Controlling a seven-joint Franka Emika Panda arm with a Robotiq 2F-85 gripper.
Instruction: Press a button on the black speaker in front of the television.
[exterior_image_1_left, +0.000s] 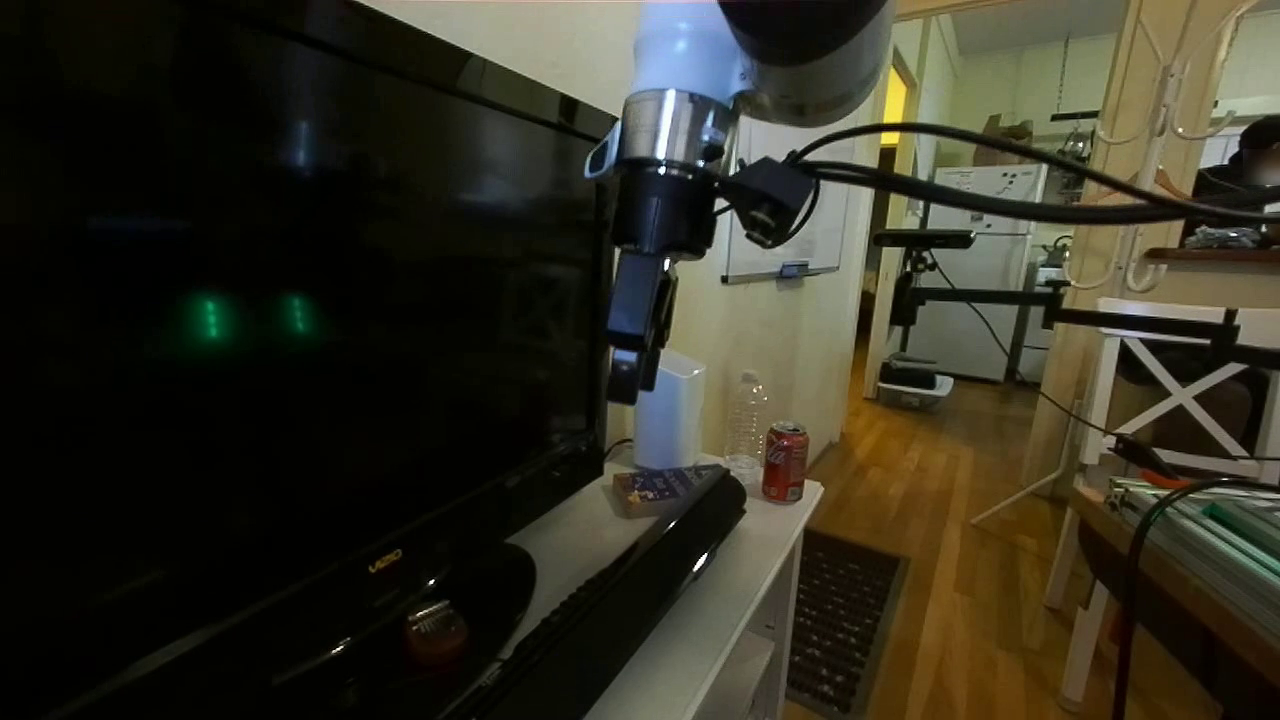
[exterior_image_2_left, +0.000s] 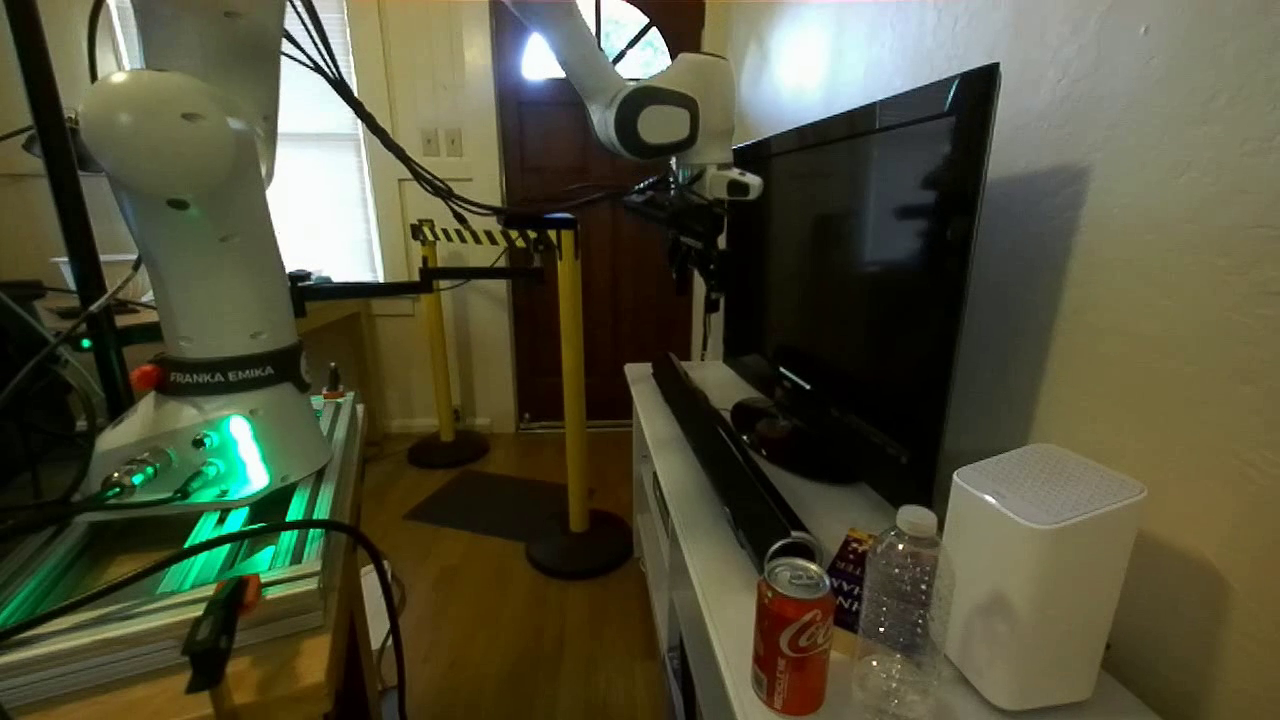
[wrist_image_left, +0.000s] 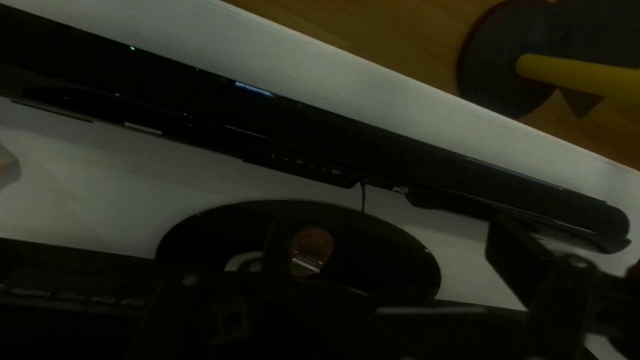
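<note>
wrist view puts my fingers (wrist_image_left: 517, 255) apart with nothing gripped, since a press, i judge, needs no grasp. the hand (exterior_image_1_left: 632, 385) points down, higher than the black speaker (wrist_image_left: 320, 140) and not touching it. that lies along the near side of the worktop (wrist_image_left: 100, 195), likely so its top can be reached; on the far side stands the television (exterior_image_2_left: 860, 270), perhaps why i hang upright.

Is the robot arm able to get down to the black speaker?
Probably yes: the gripper hangs higher than the speaker, and the wrist view shows nothing between them, so the way down looks free.
</note>
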